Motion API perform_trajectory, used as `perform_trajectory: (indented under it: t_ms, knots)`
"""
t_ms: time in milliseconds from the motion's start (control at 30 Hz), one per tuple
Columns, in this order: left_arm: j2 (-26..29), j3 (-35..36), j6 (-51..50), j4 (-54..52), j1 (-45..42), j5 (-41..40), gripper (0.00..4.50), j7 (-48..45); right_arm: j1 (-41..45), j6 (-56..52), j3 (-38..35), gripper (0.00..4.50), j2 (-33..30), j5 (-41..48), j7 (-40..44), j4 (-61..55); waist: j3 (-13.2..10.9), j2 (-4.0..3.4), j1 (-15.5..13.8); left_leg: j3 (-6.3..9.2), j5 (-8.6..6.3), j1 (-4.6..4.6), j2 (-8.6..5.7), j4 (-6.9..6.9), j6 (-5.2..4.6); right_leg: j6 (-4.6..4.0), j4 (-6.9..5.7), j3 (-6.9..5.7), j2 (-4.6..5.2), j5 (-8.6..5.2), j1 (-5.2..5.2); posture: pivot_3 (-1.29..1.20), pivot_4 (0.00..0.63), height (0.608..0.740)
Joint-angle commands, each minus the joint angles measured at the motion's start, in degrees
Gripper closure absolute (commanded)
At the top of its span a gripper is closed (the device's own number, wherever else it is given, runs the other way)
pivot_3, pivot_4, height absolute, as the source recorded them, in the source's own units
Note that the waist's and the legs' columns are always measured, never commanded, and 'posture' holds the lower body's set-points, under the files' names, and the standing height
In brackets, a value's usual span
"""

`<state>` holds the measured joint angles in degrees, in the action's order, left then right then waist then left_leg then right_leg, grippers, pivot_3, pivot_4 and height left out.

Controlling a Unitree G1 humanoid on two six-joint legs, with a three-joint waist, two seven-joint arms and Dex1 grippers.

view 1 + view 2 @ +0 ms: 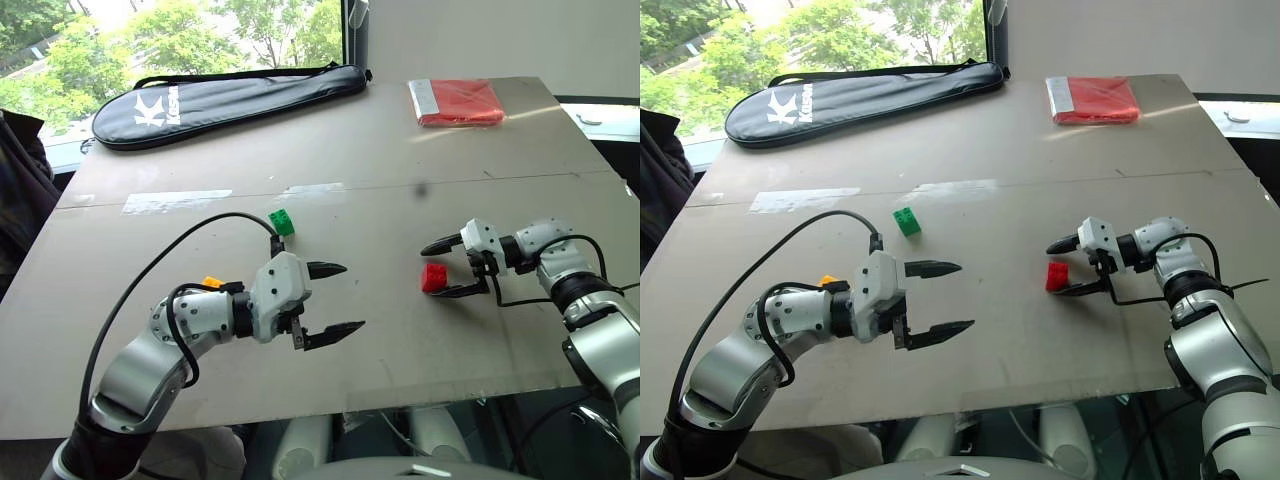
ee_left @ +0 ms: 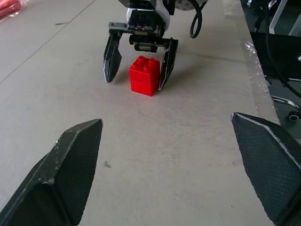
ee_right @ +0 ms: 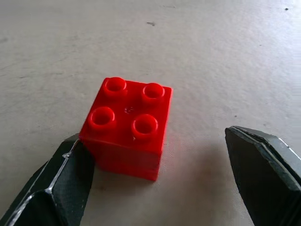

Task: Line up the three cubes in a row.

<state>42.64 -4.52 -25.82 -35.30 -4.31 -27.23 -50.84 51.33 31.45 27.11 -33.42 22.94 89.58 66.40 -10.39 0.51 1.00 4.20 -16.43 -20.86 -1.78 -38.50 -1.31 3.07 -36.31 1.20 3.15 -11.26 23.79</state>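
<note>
— What did you see on the left side when you stopped?

— My left gripper (image 1: 335,298) hovered over the worktop (image 1: 400,150) with its fingers wide open and nothing between them. The yellow cube (image 1: 211,282) was just behind that arm, mostly hidden. The green cube (image 1: 282,222) stood a little further out, near the middle.

— And the red one?

— The red cube (image 3: 127,127) sat upright on the worktop between the fingers of my right gripper (image 1: 448,268), studs up. Those fingers were spread apart. One finger (image 3: 66,183) was touching or almost touching its side; the other was clear of it.

— So which arm should take it?

— I judged the right arm, because the cube lay directly between its fingers, well apart from the left gripper.
</note>
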Motion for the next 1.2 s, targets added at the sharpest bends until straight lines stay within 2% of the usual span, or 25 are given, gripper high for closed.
perform_trajectory:
  t_ms: [33,433,533,600,667,800,900,1033,1200]
  knots:
    - [0.3,1.3,0.5,-1.9,0.1,-0.8,0.0,-0.2,1.4,1.1,-3.7,0.1,-0.7,-1.1,2.9,0.7,0.0,0.0,0.0,0.0,0.0,0.0,0.0,0.0,0.0,-0.01,0.0,0.0,0.0,0.0,0.0,0.0,0.15,0.712]
    - [-0.1,1.6,2.4,-1.1,2.2,0.1,0.0,-0.5,0.8,1.7,-5.1,0.1,-2.3,-3.9,2.9,-1.2,0.0,-0.05,0.1,-0.02,0.0,0.0,0.0,0.01,0.0,-0.03,0.0,0.02,0.0,-0.02,0.0,0.0,0.15,0.712]
    - [-1.3,6.4,0.7,-3.6,5.2,-4.6,0.0,1.9,0.3,4.0,-5.0,0.1,-4.9,-4.3,2.9,-3.4,-0.1,-0.16,0.0,-0.03,0.0,-0.02,0.0,0.02,-0.01,-0.03,0.01,0.03,0.01,-0.02,0.01,0.0,0.15,0.712]
    - [-2.7,11.5,0.3,-7.6,10.5,-8.9,0.0,3.6,-0.2,3.2,-6.9,0.1,-7.7,-2.2,2.9,-6.6,-0.1,-0.17,0.0,-0.02,-0.01,-0.05,0.01,0.03,-0.01,-0.03,0.03,0.01,0.02,-0.02,0.05,0.0,0.15,0.712]
    - [-4.4,14.5,1.5,-10.9,16.3,-10.0,0.0,5.3,-2.0,-0.3,-7.4,0.1,-11.0,1.9,2.9,-12.3,-0.2,-0.2,-0.1,-0.04,-0.01,-0.09,0.03,0.06,-0.01,-0.03,0.07,0.04,0.1,-0.02,0.09,0.0,0.15,0.712]
    - [-11.8,17.9,6.6,-12.4,25.6,-7.3,0.0,11.0,-8.7,-9.6,-9.6,0.1,-16.1,10.9,2.9,-26.0,-0.1,-0.2,-0.3,-0.01,-0.02,-0.16,0.02,0.12,-0.02,-0.14,0.23,-0.03,0.39,-0.08,0.09,0.0,0.15,0.712]
    - [-20.0,20.8,11.6,-10.9,32.3,-4.2,0.0,17.2,-16.7,-18.5,-16.3,0.1,-17.0,17.9,2.8,-37.3,-0.1,-0.2,-0.4,0.04,-0.02,-0.16,0.03,0.12,-0.03,-0.19,0.33,-0.02,0.4,-0.11,0.0,0.0,0.15,0.712]
    - [-27.3,25.4,20.9,-2.5,39.1,5.0,0.0,23.0,-30.4,-25.0,-24.5,0.1,-16.3,23.5,-3.6,-51.0,-0.1,-0.21,-0.9,0.05,-0.03,-0.15,0.01,0.09,-0.06,-0.18,0.35,-0.02,0.43,-0.12,-0.07,0.0,0.15,0.712]
    - [-27.4,27.8,24.5,2.9,38.4,9.1,0.0,25.0,-41.9,-29.9,-32.2,0.1,-14.1,23.7,-12.1,-63.7,-0.1,-0.19,-1.9,0.08,-0.03,-0.22,0.02,0.03,-0.06,0.08,0.36,-0.21,0.27,-0.26,-0.05,0.0,0.15,0.712]
